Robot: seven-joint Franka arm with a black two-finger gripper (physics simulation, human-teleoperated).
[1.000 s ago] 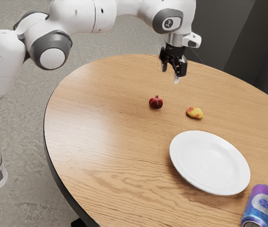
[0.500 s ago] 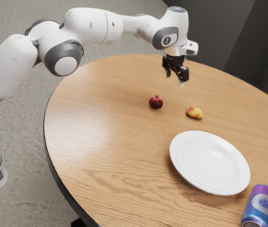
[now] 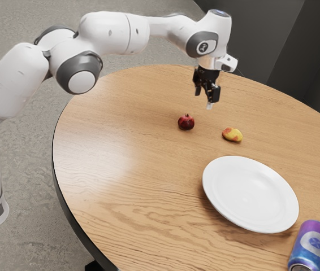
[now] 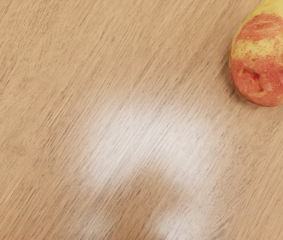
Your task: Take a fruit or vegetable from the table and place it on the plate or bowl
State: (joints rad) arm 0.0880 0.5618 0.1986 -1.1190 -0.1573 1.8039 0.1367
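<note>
1. Wooden counter (image 3: 126, 169) is carrying everything: a white plate (image 3: 250, 195), sitting bare, and two fruits lying off it.
2. The yellow-red fruit (image 3: 232, 134) is resting near the plate's far rim, not touching it; the dark red fruit (image 3: 186, 122) is lying farther from the plate.
3. The tool (image 3: 208, 100) is hanging in the air, farther from the plate than both fruits, carrying nothing; whether it is released or clenched I cannot tell.
4. I am judging that nothing is done yet: descending on a fruit, grasping, lifting and setting it on the plate are all remaining.
</note>
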